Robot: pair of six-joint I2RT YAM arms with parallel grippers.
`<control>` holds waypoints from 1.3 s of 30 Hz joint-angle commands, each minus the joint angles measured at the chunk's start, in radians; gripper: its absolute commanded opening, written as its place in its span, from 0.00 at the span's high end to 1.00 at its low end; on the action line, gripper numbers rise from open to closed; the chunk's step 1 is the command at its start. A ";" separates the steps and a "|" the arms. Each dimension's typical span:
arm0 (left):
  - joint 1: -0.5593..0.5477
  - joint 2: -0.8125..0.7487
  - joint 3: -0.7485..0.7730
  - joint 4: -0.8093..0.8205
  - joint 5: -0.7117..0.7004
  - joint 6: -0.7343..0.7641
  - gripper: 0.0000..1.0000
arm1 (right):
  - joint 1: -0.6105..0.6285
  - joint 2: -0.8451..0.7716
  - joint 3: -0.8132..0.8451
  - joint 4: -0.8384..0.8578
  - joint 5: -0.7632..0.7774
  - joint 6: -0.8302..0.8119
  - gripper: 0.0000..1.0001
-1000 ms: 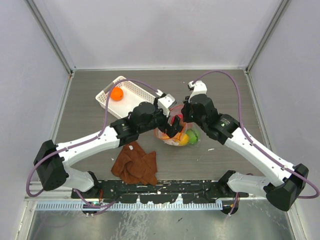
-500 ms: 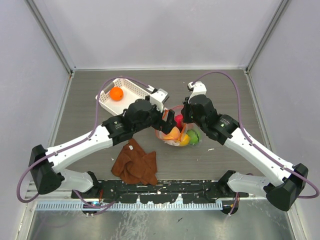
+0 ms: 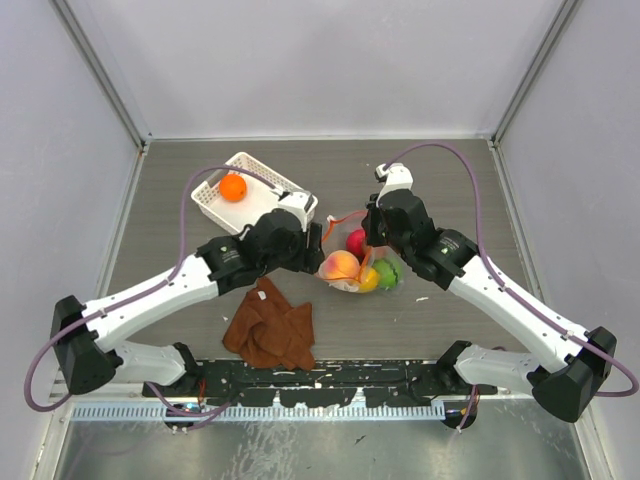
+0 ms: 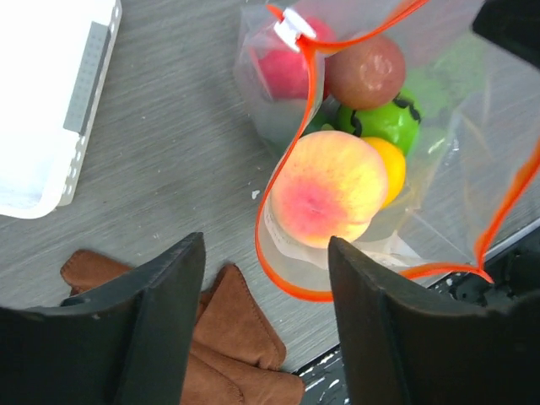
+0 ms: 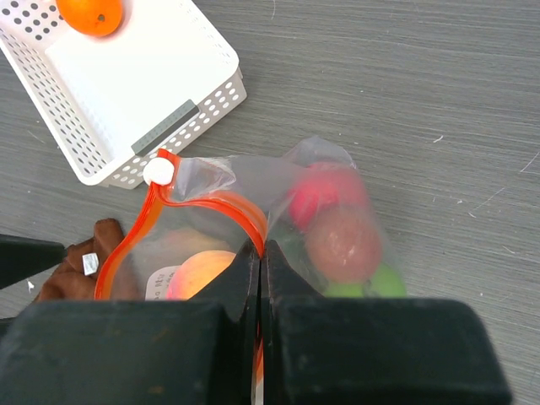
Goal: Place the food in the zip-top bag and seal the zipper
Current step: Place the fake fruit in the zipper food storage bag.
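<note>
A grey wood-grain tabletop stands inside pale walls. Near its middle lies the bag, clear plastic, with its mouth turned toward the left edge and gaping wide. The zipper runs round that mouth as an orange-red strip, unsealed, with a white slider at one end. Five pieces of food are in the bag, bunched and touching. The pink fruit sits right in the mouth. Behind it are the yellow fruit and the green fruit. Deepest in are the red fruit and a dull brown fruit. The right end effector is closed, its fingers pressed together on the zipper partway along the mouth, so the strip bends into them. The left end effector is open with nothing between its fingers. It hangs just outside the mouth, well above the tabletop, with the pink fruit straight ahead of it. The orange fruit lies well apart from the rest, in a white lattice basket toward the far left corner. A brown cloth is crumpled by the near edge, left of the bag and under the left arm.
</note>
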 commanded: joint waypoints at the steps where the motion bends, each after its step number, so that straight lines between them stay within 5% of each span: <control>1: -0.003 0.058 -0.005 0.018 0.019 -0.067 0.45 | -0.001 -0.033 0.001 0.059 -0.007 0.011 1.00; 6: -0.002 0.110 -0.005 0.034 0.035 -0.073 0.59 | -0.001 -0.037 -0.002 0.059 0.001 0.009 1.00; 15: -0.001 0.113 0.102 -0.022 0.061 -0.048 1.00 | -0.002 -0.051 -0.010 0.025 0.085 -0.011 1.00; 24: 0.002 0.117 0.307 -0.084 0.161 0.008 1.00 | -0.019 -0.065 -0.034 -0.033 0.221 -0.041 1.00; 39: 0.082 0.202 0.328 -0.099 0.265 0.001 0.99 | -0.048 -0.115 -0.029 -0.034 0.161 -0.052 1.00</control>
